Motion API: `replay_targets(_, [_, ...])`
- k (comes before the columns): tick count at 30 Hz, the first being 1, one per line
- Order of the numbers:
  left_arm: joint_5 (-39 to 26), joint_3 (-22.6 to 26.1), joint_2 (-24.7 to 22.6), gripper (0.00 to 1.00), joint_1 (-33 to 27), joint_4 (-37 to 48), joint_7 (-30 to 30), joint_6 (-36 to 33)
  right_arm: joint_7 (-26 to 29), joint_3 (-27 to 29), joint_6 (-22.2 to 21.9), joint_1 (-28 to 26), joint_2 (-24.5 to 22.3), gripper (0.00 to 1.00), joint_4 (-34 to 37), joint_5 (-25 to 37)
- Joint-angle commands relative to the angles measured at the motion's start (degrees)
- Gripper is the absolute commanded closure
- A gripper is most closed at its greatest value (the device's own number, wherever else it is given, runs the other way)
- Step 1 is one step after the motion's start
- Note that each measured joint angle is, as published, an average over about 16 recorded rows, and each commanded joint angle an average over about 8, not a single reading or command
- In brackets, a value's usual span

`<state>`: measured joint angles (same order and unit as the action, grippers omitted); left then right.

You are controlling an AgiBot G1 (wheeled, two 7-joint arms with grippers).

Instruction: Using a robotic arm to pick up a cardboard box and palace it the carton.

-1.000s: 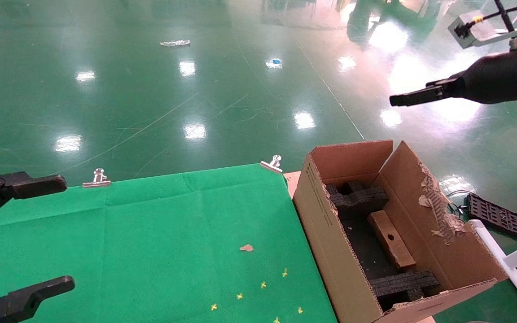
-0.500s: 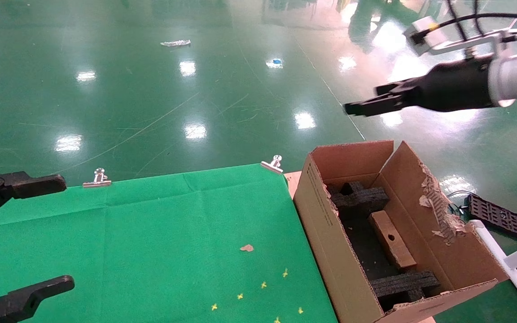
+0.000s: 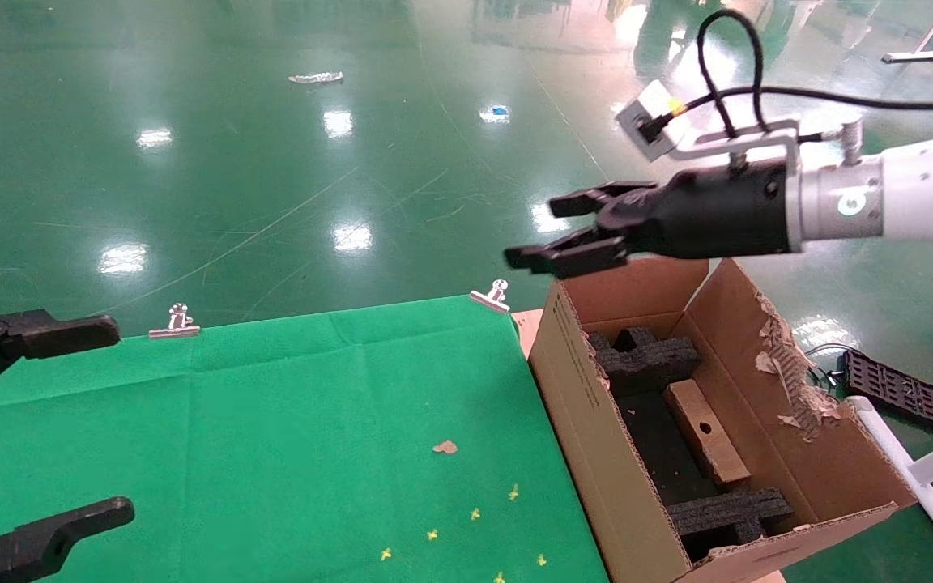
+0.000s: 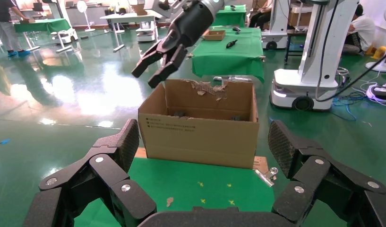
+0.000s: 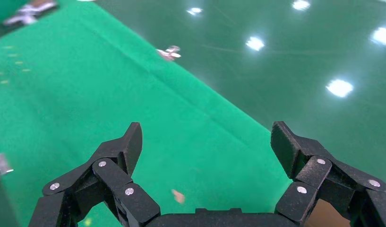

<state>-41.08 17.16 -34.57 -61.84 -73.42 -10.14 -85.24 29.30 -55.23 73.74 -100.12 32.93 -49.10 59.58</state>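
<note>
- The cardboard box (image 3: 706, 444) lay flat inside the carton (image 3: 596, 453), on its dark floor between two black foam inserts (image 3: 645, 356), its round hole facing up.
- The carton stood at the right edge of the green cloth (image 3: 272, 437), its right flap torn and ragged, printed text running along its left rim.
- The left gripper (image 3: 29, 429) sat high over the cloth's left side, fingers spread wide and empty; its wrist view looked straight at the carton's long side.
- The robotic arm (image 3: 904, 198) on the right reached in slanting down from the right, above the carton's far left corner; the right gripper (image 3: 568, 231) pointed left, spread wide, holding nothing and touching nothing.
- A grey camera block (image 3: 651, 120) with a looped black cable (image 3: 726, 65) rode on top of that wrist.
- Small yellow marks (image 3: 475, 514) and a brown scrap (image 3: 445, 447) dotted the cloth; metal clips (image 3: 492, 296) pinned its far edge.
- Beyond lay a glossy green floor (image 3: 272, 162) with lamp reflections.
- Farther off, the left wrist view showed green-covered tables (image 4: 228, 52) and a white machine base (image 4: 304, 85).
</note>
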Motion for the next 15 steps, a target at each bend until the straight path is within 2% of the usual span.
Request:
replay_targets(1, [0.0, 0.0, 0.0, 0.00, 0.0, 0.0, 0.0, 0.0, -1.0, 2.2, 0.7, 2.1, 0.1, 0.00, -1.4, -1.0])
replay_targets(15, [0.0, 0.0, 0.0, 0.00, 0.0, 0.0, 0.0, 0.0, -8.4, 17.7, 5.4, 17.4, 0.9, 0.00, -11.0, -8.0])
